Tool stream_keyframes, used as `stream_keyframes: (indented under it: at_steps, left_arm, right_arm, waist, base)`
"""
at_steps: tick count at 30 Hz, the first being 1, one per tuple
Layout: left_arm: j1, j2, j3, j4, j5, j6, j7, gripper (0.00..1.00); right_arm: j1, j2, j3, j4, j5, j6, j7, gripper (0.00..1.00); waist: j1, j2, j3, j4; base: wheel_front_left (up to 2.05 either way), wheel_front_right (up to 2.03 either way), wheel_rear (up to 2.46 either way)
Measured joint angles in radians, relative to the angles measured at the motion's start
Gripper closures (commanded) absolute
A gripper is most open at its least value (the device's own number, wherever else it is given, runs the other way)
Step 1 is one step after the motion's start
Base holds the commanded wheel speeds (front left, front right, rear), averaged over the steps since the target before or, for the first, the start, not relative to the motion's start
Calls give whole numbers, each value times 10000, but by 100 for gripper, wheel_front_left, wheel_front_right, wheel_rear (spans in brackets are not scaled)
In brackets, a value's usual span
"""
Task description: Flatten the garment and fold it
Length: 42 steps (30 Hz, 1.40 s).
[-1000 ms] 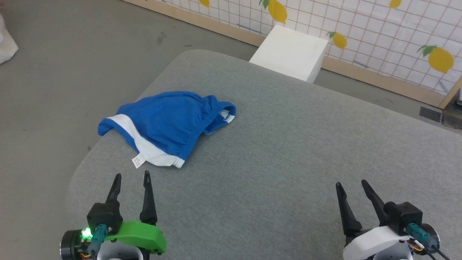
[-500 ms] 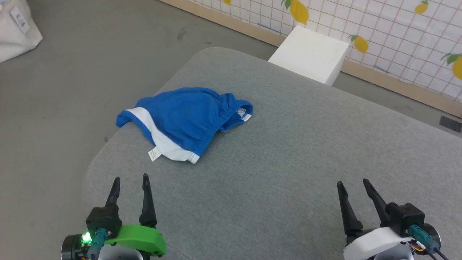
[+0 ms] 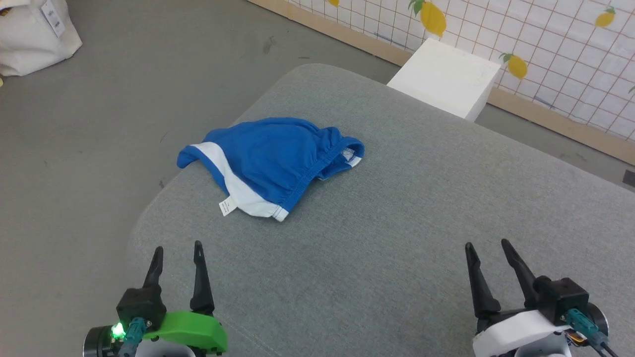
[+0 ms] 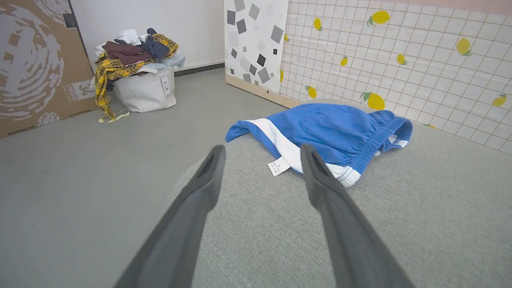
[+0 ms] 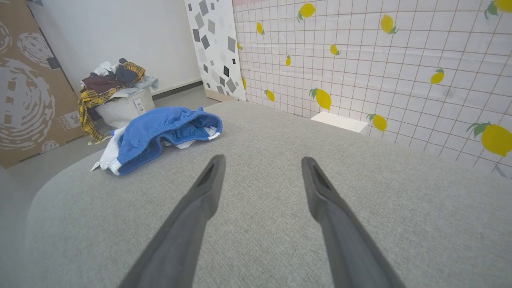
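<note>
The bright blue shorts (image 3: 270,158) lie crumpled near the far left corner of the grey padded table (image 3: 397,238), one leg hanging over the edge. A white side stripe and a small white tag (image 3: 226,206) face me; the "23" print is hidden. In the left wrist view the shorts (image 4: 336,132) sit just beyond the fingertips, and in the right wrist view the shorts (image 5: 160,134) lie far to the left. My left gripper (image 3: 177,248) is open, short of the tag. My right gripper (image 3: 486,245) is open over bare table at the lower right.
A white box (image 3: 446,77) stands on the floor beyond the table's far edge, by a lemon-patterned wall (image 3: 545,39). A white laundry bag (image 4: 144,88) heaped with clothes and a cardboard sheet (image 4: 36,64) stand on the floor to the left.
The head camera has turned left, shifting the whole picture rightward. Both grippers stay open in the same low positions; the shorts lie as before.
</note>
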Motion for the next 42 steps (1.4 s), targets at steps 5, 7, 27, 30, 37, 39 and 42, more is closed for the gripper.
stream_keyframes:
  at_steps: [5,7,27,30,37,39,42]
  left_arm:
    - [62,0,21,0,-65,0,-27,0]
    - [63,0,6,6,-82,0,-29,0]
    - [-5984,754,326,4180,-2941,-1720,3695,0]
    - [-6927,1103,476,5331,-3338,-1639,5333,0]
    - [-7740,1283,523,6939,-3718,-1294,6934,0]
    - [-7740,1210,481,7294,-3764,-1294,7028,0]
    - [-7737,1007,424,7718,-3820,-1294,6995,0]
  right_arm:
    - [0,0,-2,-140,4,0,0,0]
    - [1,0,2,-155,8,0,0,0]
    - [-688,4,320,-1020,-635,0,642,0]
    - [-752,6,295,-1227,-754,0,817,0]
    - [-865,0,109,-1624,-982,-2,993,0]
    - [-867,2,69,-1701,-1034,-2,1064,0]
    - [-867,-2,33,-1728,-1064,-2,1068,0]
  waist:
    - [0,0,-9,-71]
    - [0,0,-2,-94]
    - [0,0,895,-1290]
    - [0,0,1213,-1633]
    - [0,0,2115,-2327]
    - [0,0,2391,-2490]
    - [0,0,2737,-2659]
  base:
    - [0,0,0]
    - [0,0,0]
    - [0,0,0]
    - [0,0,0]
    - [0,0,0]
    - [0,0,0]
    - [0,0,0]
